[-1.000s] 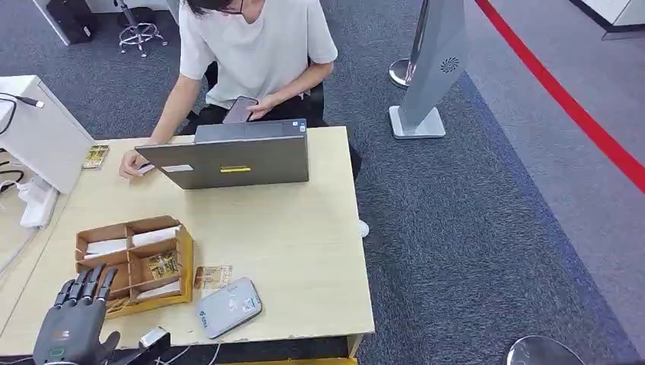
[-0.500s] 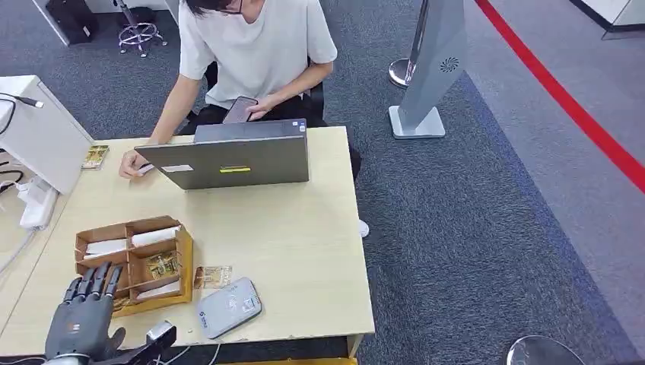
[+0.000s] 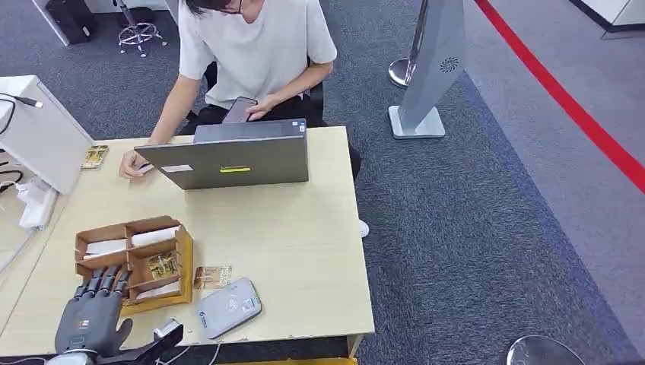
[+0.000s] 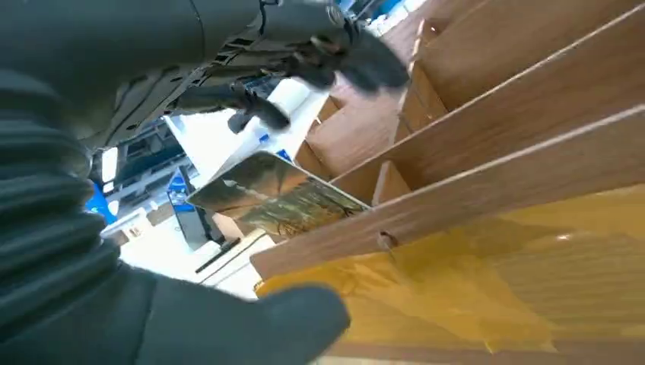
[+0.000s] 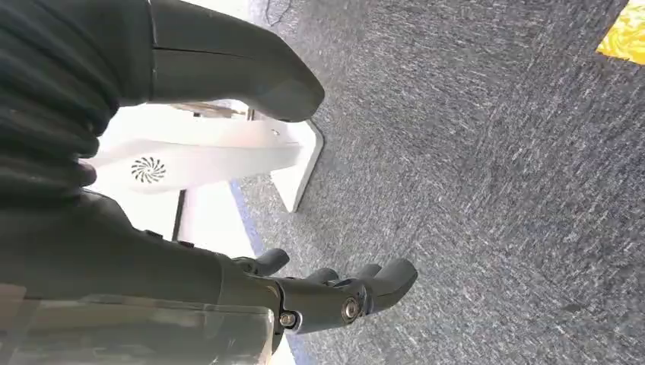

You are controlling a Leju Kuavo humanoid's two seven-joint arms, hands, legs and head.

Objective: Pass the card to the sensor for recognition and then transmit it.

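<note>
Left hand point(image 3: 93, 323) has slid closer to the wooden organizer box point(image 3: 134, 262), fingers spread, holding nothing. Card reader point(image 3: 228, 306) beside box bears unreadable print; pale counter point(image 3: 289, 251), grey carpet point(image 3: 471, 228).

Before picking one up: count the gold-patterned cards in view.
4: two cards in the wooden box, a third between box and grey reader, a fourth beside the white cabinet. The robot hand may hide more.
</note>
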